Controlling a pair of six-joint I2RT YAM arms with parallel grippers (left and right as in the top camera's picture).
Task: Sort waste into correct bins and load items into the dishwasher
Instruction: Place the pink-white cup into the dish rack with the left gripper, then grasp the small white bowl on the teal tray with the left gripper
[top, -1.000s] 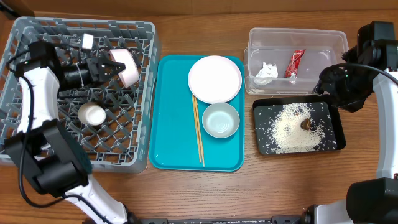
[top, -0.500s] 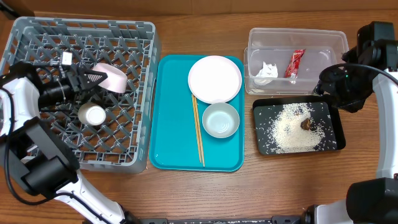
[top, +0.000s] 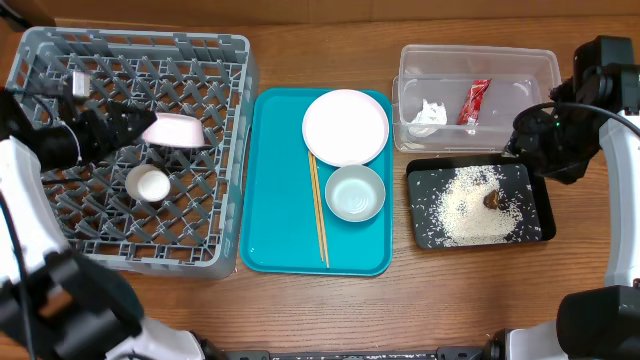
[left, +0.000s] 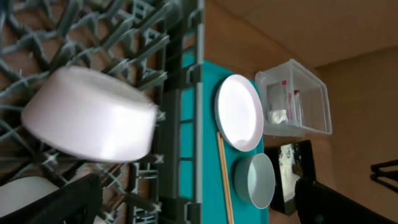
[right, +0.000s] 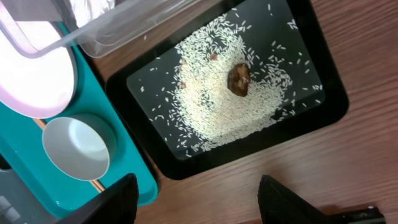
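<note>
Grey plastic lattice marks the dish rack (top: 130, 42), which sits on the desk just left of the teal tray (top: 272, 210) in the overhead view. Inside it lie the pinkish bowl (top: 173, 130), tipped on its side, and the small white cup (top: 150, 184), mouth down. On the teal tray rest the white plate (top: 345, 127), the grey-green bowl (top: 355, 192) and the two chopsticks (top: 319, 215) (none of them loaded yet). Right of the teal tray, the clear tub (top: 515, 95) holds the red wrapper (top: 474, 103) and the tissue (top: 428, 114), while the black tray (top: 535, 232) carries the rice (top: 462, 210) and the brown lump (top: 493, 199).

From the left wrist, the left fingers (left: 59, 202) stand spread wide and grasp nothing. The pinkish bowl rests on the rack's prongs ahead of them, across the rack wall from the teal tray.

From the right wrist, the right fingers (right: 115, 199) are likewise parted and empty, poised over bare desk past the black tray's edge, on the side away from the teal tray.

By my reading, the waste sorting looks finished. Loading is partway: one bowl and the cup are in, and the plate, the second bowl and the chopsticks remain.
</note>
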